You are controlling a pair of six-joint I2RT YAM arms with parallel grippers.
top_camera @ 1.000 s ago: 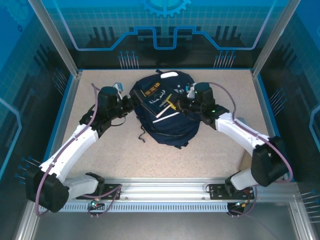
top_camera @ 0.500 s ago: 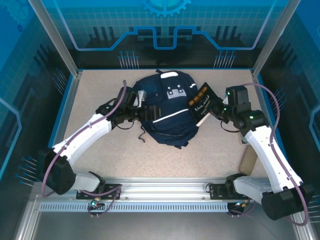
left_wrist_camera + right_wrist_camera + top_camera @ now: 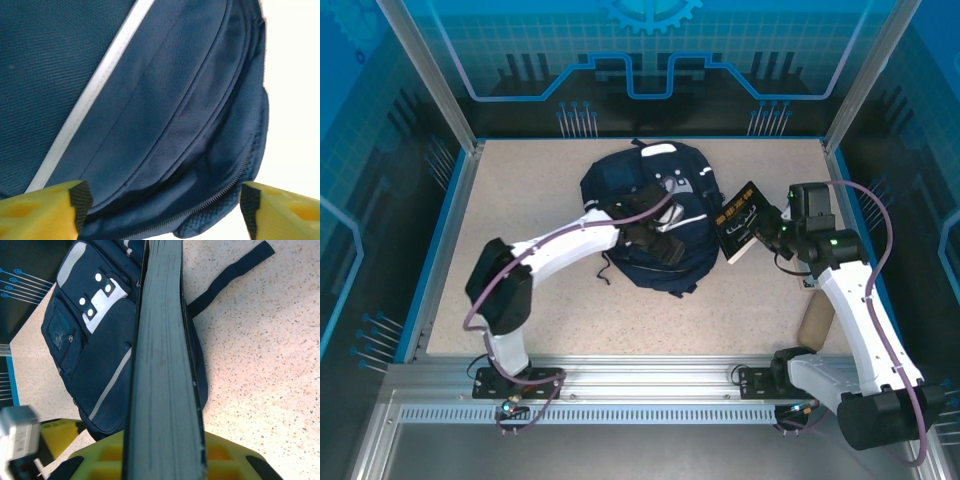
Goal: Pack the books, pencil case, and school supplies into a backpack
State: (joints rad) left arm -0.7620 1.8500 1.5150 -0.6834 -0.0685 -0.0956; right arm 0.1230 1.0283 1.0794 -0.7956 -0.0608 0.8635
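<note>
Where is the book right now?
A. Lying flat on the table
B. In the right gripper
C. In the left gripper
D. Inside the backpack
B: the right gripper is clamped on the book, holding it up at the right side of the backpack.

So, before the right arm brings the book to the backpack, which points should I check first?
1. Hold of the right gripper on the book: ok, shut on it.
2. Place of the book, lifted beside the backpack: ok.
3. Place of the left gripper, over the backpack with jaws apart: ok.
4. Hold of the left gripper on the fabric: not ok, nothing gripped.
5. Opening at the zipper wide enough for the book: cannot tell.
</note>
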